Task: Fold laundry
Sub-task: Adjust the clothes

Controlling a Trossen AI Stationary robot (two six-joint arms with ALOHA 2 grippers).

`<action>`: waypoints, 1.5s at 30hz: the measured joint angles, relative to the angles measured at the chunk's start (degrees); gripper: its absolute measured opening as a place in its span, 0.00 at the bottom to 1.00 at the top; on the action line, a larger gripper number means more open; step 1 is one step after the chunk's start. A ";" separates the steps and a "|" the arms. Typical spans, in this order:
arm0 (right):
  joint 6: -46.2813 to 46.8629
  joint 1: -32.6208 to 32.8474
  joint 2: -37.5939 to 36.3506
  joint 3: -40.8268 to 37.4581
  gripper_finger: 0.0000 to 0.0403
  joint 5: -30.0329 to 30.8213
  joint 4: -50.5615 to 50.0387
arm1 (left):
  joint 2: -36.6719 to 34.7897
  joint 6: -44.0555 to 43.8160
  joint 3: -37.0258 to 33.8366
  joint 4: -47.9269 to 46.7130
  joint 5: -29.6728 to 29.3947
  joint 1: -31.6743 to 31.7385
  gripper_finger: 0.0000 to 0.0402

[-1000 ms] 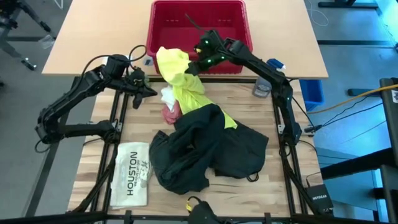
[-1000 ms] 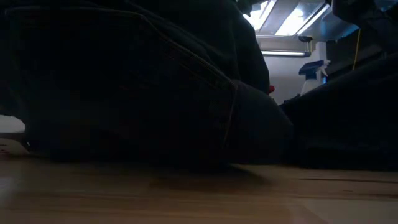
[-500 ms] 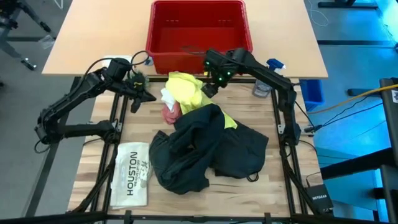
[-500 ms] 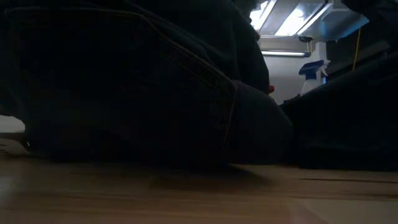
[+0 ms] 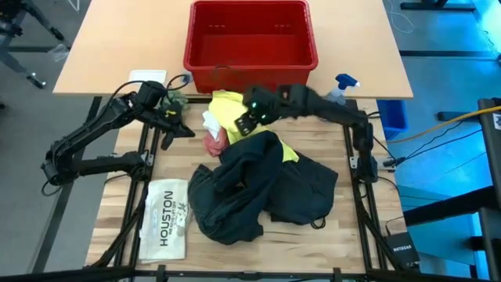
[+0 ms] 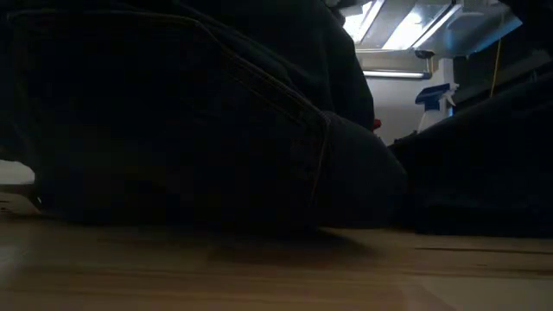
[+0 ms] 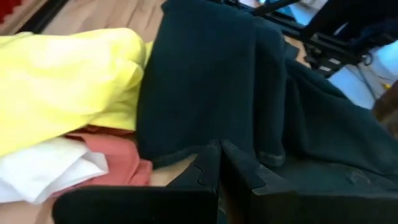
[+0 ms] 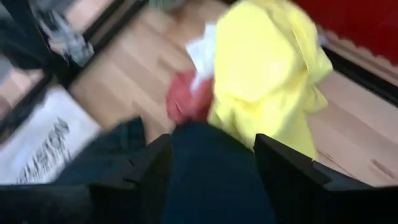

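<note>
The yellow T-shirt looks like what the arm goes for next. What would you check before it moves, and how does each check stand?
1. Right gripper open: ok, its fingers stand apart.
2. Right gripper over the yellow T-shirt: ok.
3. T-shirt free to lift: not ok, the black trousers cover its lower part.
4. Pink cloth and white cloth clear of the T-shirt: not ok, they lie against it.
5. Left gripper out of the way: ok, shut beside the pile.
6. Red basket clear of the arm's path: ok.
</note>
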 joint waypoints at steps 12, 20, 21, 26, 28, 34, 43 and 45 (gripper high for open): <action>19.23 17.32 4.45 -0.31 0.55 12.56 -17.79 | -0.36 -2.07 -0.53 3.51 4.38 0.00 0.00; 20.60 21.43 3.88 -16.55 0.55 5.81 -5.09 | -2.68 -3.14 -0.57 -0.81 4.46 0.00 0.00; 20.93 21.46 3.26 -19.15 0.55 5.25 -1.31 | -3.09 -3.45 -0.57 -1.10 4.53 0.00 0.00; 25.40 21.99 -1.68 -30.74 0.55 8.37 15.89 | -4.89 -4.93 -0.57 -2.67 4.53 0.00 0.00; 26.43 22.19 -4.41 -35.10 0.55 9.48 22.49 | -5.67 -5.74 -0.57 -3.13 4.53 0.00 0.00; 24.74 22.36 -12.59 -44.26 0.55 14.03 36.05 | -6.97 -7.78 -0.57 -3.05 5.22 -1.71 0.00; 17.28 20.70 -21.57 -44.52 0.55 18.44 30.29 | -9.19 -16.54 -0.57 8.11 9.17 -7.03 0.00; 15.77 19.92 -23.64 -44.52 0.55 18.48 28.75 | -9.87 -19.85 -0.57 12.94 10.05 -8.33 0.00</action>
